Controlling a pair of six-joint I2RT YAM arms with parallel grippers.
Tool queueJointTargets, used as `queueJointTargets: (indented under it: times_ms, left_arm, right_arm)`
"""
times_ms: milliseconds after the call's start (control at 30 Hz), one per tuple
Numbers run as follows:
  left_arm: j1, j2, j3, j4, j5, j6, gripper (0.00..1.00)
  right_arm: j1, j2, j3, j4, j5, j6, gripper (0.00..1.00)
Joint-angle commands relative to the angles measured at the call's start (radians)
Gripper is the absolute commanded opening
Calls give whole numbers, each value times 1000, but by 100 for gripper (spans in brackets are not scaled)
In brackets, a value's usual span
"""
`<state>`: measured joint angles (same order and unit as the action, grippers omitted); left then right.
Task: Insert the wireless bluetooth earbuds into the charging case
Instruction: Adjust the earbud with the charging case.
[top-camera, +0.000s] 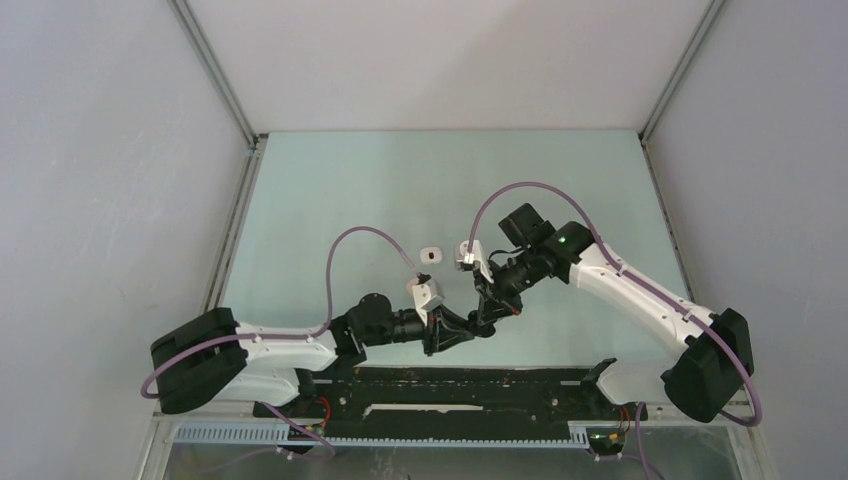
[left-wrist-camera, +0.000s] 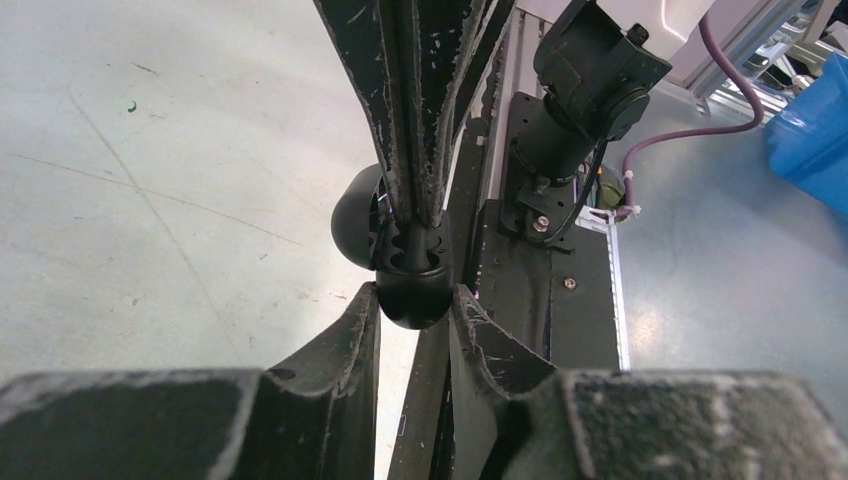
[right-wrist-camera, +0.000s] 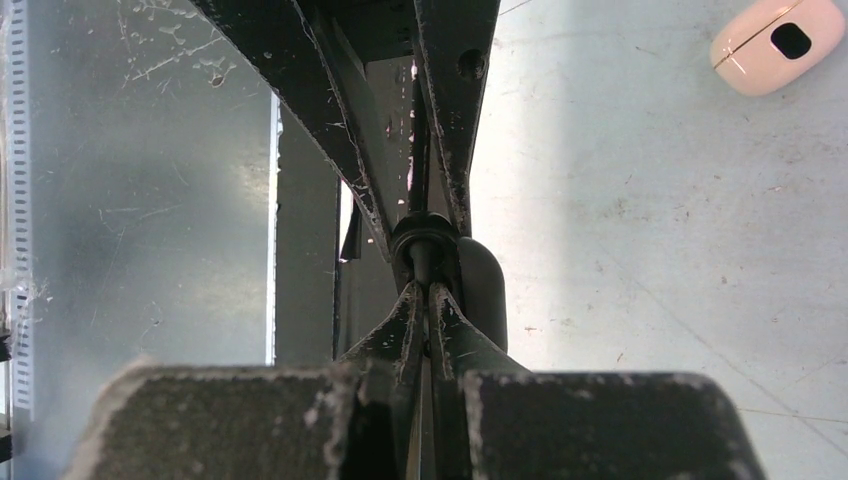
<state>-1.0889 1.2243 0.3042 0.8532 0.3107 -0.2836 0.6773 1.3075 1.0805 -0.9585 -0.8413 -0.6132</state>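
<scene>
You are pinching what looks like a black earbud (right-wrist-camera: 421, 258) in the right tool (right-wrist-camera: 430, 292), whose fingers are clamping tight. It is sitting right at the mouth of the black charging case (left-wrist-camera: 410, 305), raised off the tabletop (right-wrist-camera: 650, 250) between the two arms. The left tool (left-wrist-camera: 414, 298) is gripping that case from both sides, its lid (left-wrist-camera: 352, 215) hanging open behind. You should be pressing straight into the well, not twisting, while bracing the case. The two tools are crowding each other and hiding the seat. A white case (right-wrist-camera: 778, 42) is lying well apart.
</scene>
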Motion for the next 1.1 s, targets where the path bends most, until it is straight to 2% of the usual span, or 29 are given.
queueJointTargets:
  times_ms: [0,533,600,833,1000,1067]
  left_arm:
    - [9,8,33,116,-19,13,0]
    - [16,-13,-17,197,-69,7,0]
    - [18,-9,-21,206,-70,5,0]
    - [18,2,-33,221,-53,13,0]
    - [18,4,-35,221,-26,22,0]
    - [18,5,-32,221,-19,26,0]
  right_arm:
    - [5,-23,-11,-7,-35,9,0]
    - [29,-33,-29,4,16,16,0]
    - [35,-34,-28,5,25,17,2]
    - [18,-103,36,-50,28,4,34]
    - [-53,-188,65,-82,-8,-22,71]
    - [-64,-193,60,-87,8,-36,75]
